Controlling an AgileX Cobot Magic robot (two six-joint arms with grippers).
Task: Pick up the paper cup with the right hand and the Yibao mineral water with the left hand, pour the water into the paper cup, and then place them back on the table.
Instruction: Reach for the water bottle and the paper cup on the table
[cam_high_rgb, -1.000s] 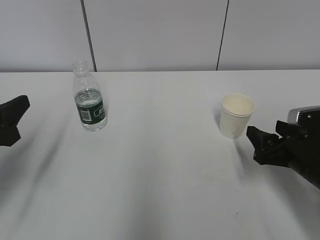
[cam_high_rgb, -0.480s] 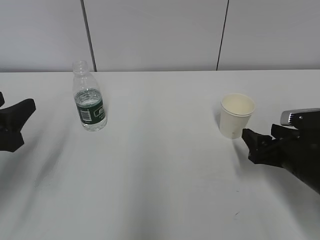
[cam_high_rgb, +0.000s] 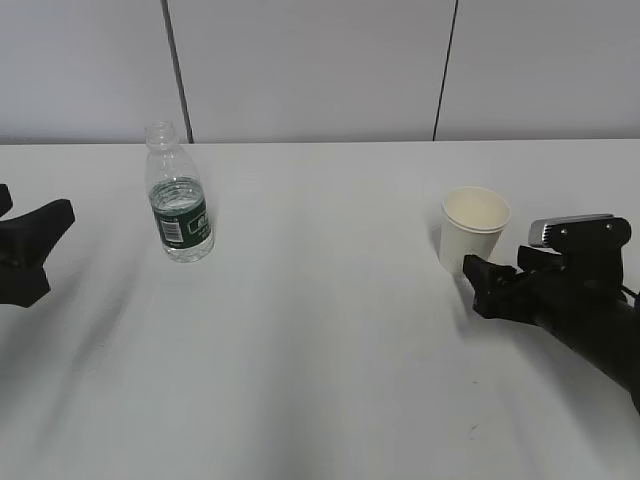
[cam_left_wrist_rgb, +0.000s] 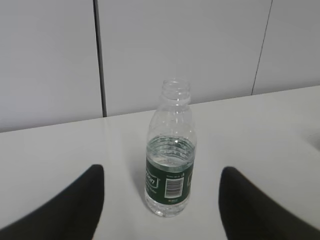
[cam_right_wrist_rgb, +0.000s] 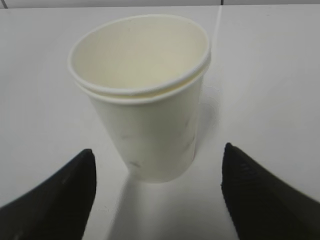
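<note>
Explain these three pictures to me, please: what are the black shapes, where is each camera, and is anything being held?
The black shapes are a robot's two arms, each ending in a two-fingered gripper. The wide picture looks across a white table from the front. The other two come from cameras on the wrists, looking out between the fingers. The left gripper faces an uncapped water bottle, partly filled. The right gripper is close to an empty paper cup, fingers either side. Both grippers are open; nothing is held yet.
</note>
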